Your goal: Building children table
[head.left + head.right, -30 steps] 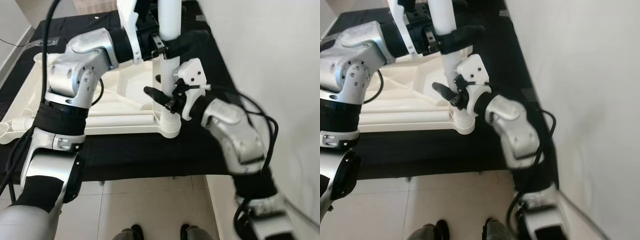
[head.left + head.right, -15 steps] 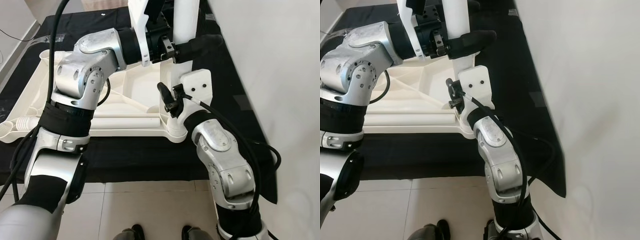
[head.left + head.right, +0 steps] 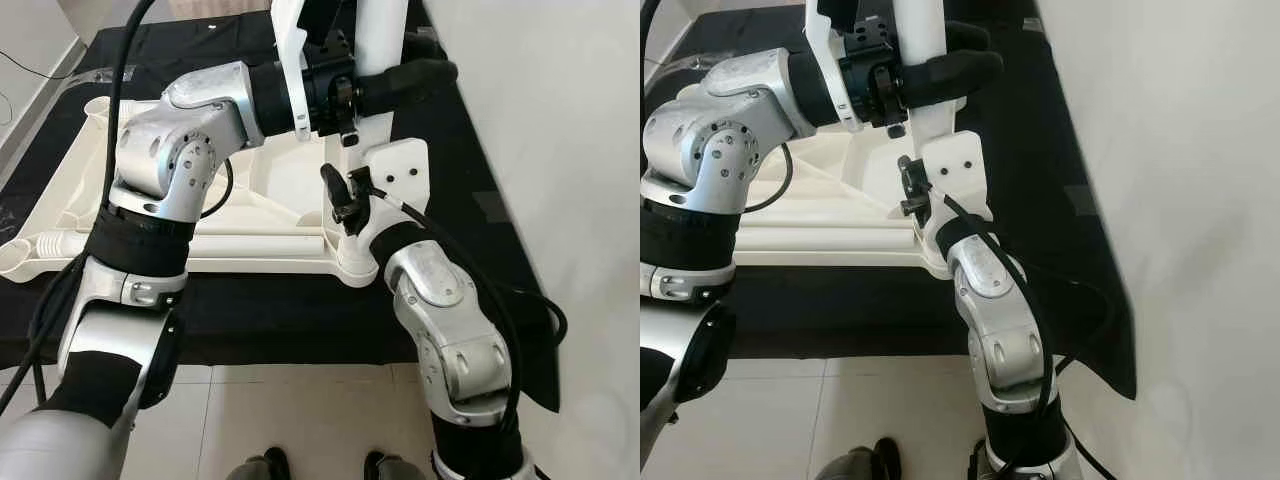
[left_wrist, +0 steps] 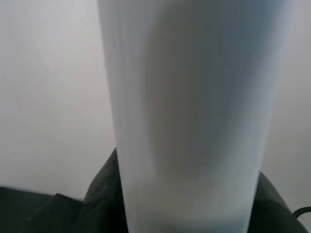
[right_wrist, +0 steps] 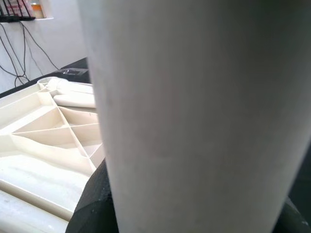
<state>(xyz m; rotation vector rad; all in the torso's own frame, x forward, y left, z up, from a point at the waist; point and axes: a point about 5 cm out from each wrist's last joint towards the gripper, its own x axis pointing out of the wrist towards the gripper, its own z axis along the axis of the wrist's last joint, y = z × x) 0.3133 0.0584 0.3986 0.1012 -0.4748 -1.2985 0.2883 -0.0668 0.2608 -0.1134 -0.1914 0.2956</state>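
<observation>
Nearest, shoes [image 3: 268, 466] show on the tiled floor [image 3: 300, 420]. Beyond, the white tabletop [image 3: 250, 215] lies upside down on a black mat [image 3: 290, 315], with a loose leg [image 3: 60, 243] resting along its near-left edge. At its near-right corner a white table leg [image 3: 925, 110] stands upright in its socket. The right gripper [image 3: 345, 200] is clamped on the leg low down, its fingers [image 3: 333, 183] against it; higher up, the left gripper [image 3: 400, 75] is also closed around the same leg.
</observation>
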